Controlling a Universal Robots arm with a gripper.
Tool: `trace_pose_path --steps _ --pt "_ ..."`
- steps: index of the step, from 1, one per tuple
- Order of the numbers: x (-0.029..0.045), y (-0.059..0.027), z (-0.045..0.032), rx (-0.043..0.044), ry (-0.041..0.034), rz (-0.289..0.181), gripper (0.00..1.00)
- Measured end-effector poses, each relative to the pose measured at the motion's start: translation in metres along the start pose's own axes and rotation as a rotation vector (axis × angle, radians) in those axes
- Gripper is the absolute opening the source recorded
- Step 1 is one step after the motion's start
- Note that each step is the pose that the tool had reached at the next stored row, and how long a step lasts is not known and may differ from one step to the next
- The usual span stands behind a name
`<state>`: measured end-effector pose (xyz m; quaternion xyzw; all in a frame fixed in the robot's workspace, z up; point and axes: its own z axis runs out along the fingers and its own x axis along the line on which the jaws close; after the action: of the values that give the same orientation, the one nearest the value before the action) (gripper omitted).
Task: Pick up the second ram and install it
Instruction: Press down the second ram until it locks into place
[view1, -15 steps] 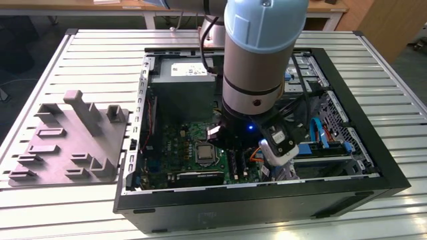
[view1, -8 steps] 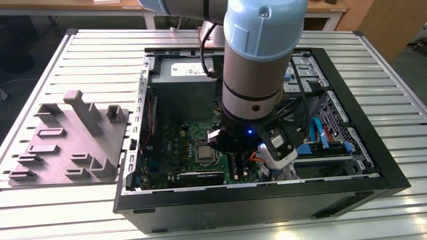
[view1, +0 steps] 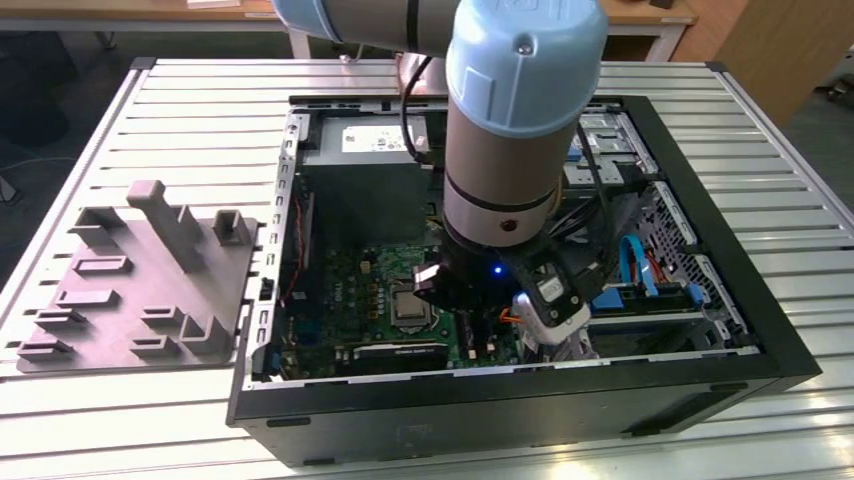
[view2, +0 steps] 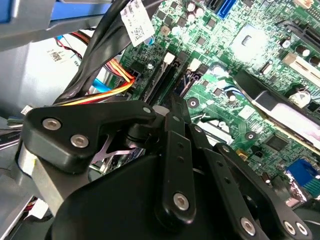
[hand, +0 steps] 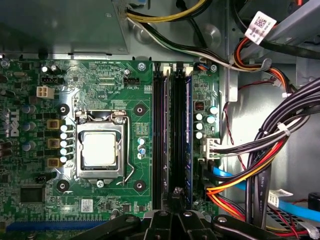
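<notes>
The second ram (hand: 178, 130) is a thin dark strip standing edge-on in a black slot, beside the blue-edged slot (hand: 188, 125). In the second wrist view the ram (view2: 175, 80) runs away from my fingertips. My gripper (hand: 176, 194) is shut, its tips drawn together over one end of that slot. Seen from behind its black linkage in the second wrist view, the gripper (view2: 171, 107) shows no gap. The tips do not pinch the stick; I cannot tell whether they touch its top edge. In the exterior view the arm's wrist (view1: 507, 250) reaches low into the open computer case (view1: 721, 300).
A neighbouring black slot (hand: 157, 130) lies alongside, with the processor socket (hand: 100, 150) beyond it. Bundled cables (hand: 260, 150) crowd the other side of the slots. A grey parts fixture (view1: 147, 280) stands on the slatted table at the exterior view's left.
</notes>
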<state>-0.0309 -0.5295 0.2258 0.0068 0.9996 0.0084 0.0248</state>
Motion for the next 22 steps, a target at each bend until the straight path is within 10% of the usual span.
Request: trace_pose_path --steps 22 --pt "0.0006 0.0 0.0083 0.0 0.0001 0.0 0.1"
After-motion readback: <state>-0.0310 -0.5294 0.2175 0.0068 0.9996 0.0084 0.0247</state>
